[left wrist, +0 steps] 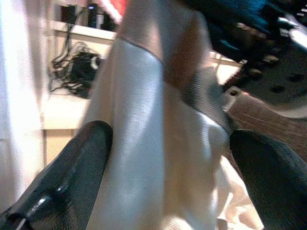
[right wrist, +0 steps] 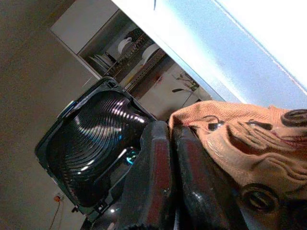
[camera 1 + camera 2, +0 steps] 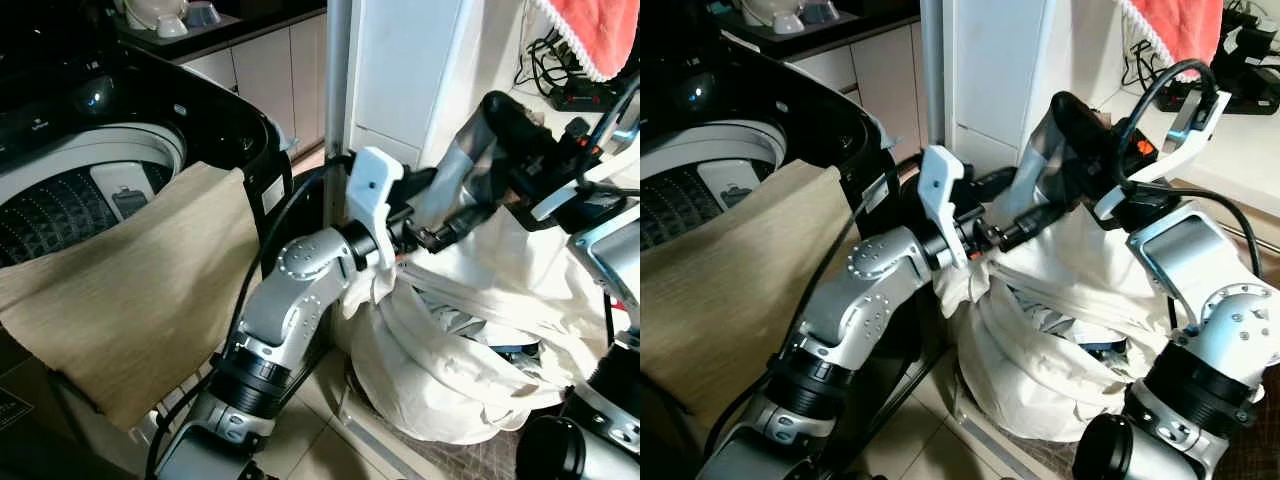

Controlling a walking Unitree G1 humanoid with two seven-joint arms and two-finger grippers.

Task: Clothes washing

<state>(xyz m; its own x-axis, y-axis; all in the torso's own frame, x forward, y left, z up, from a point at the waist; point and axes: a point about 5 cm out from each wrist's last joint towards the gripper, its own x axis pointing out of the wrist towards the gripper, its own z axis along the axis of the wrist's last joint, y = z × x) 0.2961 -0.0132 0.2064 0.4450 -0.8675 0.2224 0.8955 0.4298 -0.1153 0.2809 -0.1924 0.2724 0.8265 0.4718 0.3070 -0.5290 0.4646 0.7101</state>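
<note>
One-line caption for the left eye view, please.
Both arms reach over a white laundry bag beside the open washing machine, a beige cloth draped over its rim.

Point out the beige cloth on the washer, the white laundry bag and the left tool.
beige cloth (image 3: 140, 300), left eye view, middle of its draped face.
white laundry bag (image 3: 430, 370), left eye view, bulging front side.
left tool (image 1: 168, 158), left wrist view, between its open fingers.

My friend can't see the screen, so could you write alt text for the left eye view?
The robot's left pincer reaches over a white laundry bag stuffed with clothes on the floor, its right arm bent above it. To the left stands an open top-loading washing machine with a beige cloth draped over its front edge.
</note>
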